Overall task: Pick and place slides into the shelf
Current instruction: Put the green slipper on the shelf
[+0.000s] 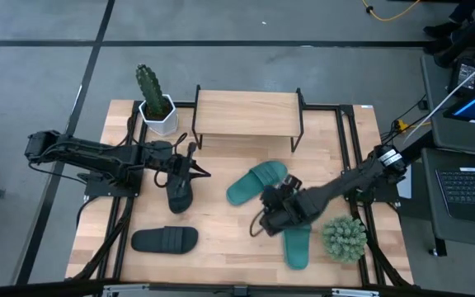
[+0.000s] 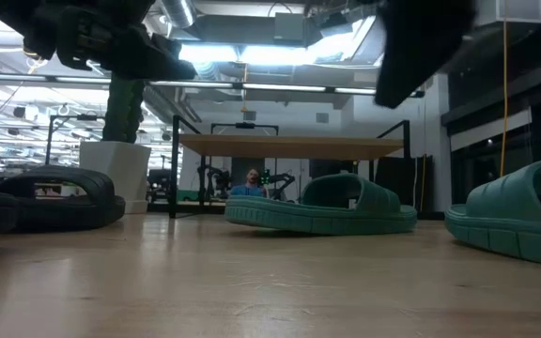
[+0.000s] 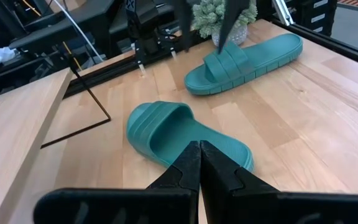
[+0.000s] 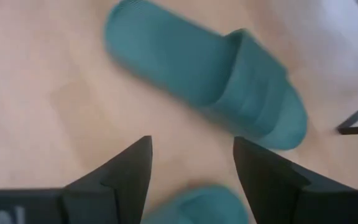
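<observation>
Four slides lie on the tabletop and none is on the shelf (image 1: 246, 111), which stands at the far edge with its plank top bare. We note two teal slides: one (image 1: 256, 182) in front of the shelf, the other (image 1: 297, 246) nearer the front edge beside a small spiky potted plant (image 1: 344, 238). One black slide (image 1: 165, 240) rests flat at the front left; a second black slide (image 1: 180, 193) sits under the left gripper (image 1: 195, 172).

We find the left gripper with its fingers pressed together, tips meeting in its wrist view; whether it pinches that black slide we cannot tell. The right gripper (image 1: 277, 202) hangs with its jaws spread wide and empty, between the two teal slides, both of which show in its wrist view.

We judge the step in hand to be the right arm's pick of a teal slide. To do it well, we recommend centring the open fingers across the ribbed strap, one finger beneath it, and descending squarely before closing. The rubber will flex, so a grip on the strap should hold better than one on the sole edge. We would keep the right arm's lift clear of the left arm and the shelf's black frame legs.
</observation>
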You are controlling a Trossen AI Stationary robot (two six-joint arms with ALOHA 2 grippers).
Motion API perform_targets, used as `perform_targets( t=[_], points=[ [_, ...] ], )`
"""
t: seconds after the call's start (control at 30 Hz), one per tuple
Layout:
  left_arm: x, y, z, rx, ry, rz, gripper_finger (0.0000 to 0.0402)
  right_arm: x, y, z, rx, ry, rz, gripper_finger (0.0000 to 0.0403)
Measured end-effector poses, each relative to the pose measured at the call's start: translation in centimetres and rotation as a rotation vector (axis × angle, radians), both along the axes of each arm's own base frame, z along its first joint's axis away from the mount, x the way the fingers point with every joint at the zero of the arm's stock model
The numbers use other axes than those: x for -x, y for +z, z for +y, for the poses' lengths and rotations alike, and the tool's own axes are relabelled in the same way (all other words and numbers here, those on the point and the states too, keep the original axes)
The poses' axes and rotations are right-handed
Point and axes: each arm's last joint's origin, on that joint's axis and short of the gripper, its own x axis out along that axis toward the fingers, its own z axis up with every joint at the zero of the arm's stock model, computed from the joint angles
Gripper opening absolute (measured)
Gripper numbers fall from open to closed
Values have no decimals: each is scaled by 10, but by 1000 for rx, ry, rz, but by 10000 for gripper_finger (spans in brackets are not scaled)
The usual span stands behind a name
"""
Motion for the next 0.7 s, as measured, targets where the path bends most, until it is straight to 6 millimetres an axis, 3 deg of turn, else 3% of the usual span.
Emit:
perform_targets(
  t=[0.4, 0.7],
  points=[
    [0, 0, 0, -7, -3, -1, 0, -40, -51, -42, 59, -17, 150, 226],
    [0, 0, 0, -7, -2, -1, 0, -48, -66, -57, 61, -90, 180, 226]
  ],
)
